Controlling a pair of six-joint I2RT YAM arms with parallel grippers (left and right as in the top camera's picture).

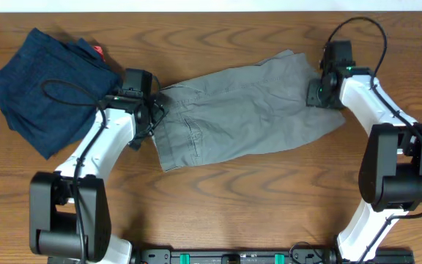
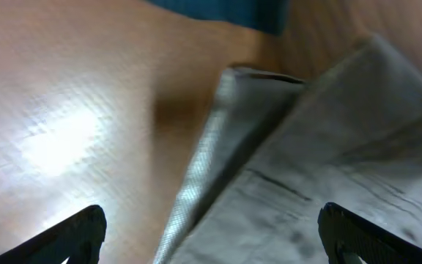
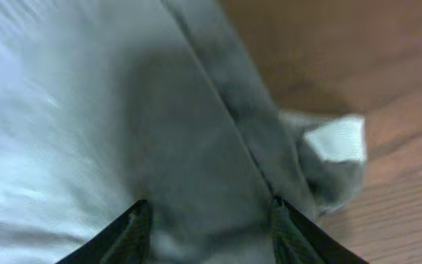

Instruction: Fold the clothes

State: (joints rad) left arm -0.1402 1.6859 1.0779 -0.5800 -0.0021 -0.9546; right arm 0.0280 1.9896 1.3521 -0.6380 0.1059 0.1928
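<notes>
The grey-taupe shorts [image 1: 247,110] lie spread flat across the middle of the table, the waistband end at the left. My left gripper [image 1: 154,110] is open at the shorts' left edge. In the left wrist view its fingers [image 2: 211,238] straddle the hem of the fabric [image 2: 328,161], one over bare wood. My right gripper [image 1: 317,92] is at the shorts' right end. In the right wrist view its fingers [image 3: 207,227] are apart with grey fabric [image 3: 123,110] between them, and a pale inner patch [image 3: 335,139] shows at the cloth's edge.
A dark navy folded garment [image 1: 46,88] with a red tag [image 1: 98,51] lies at the back left, close behind my left arm. Its edge shows in the left wrist view [image 2: 226,11]. The wooden tabletop [image 1: 255,205] is bare in front of the shorts.
</notes>
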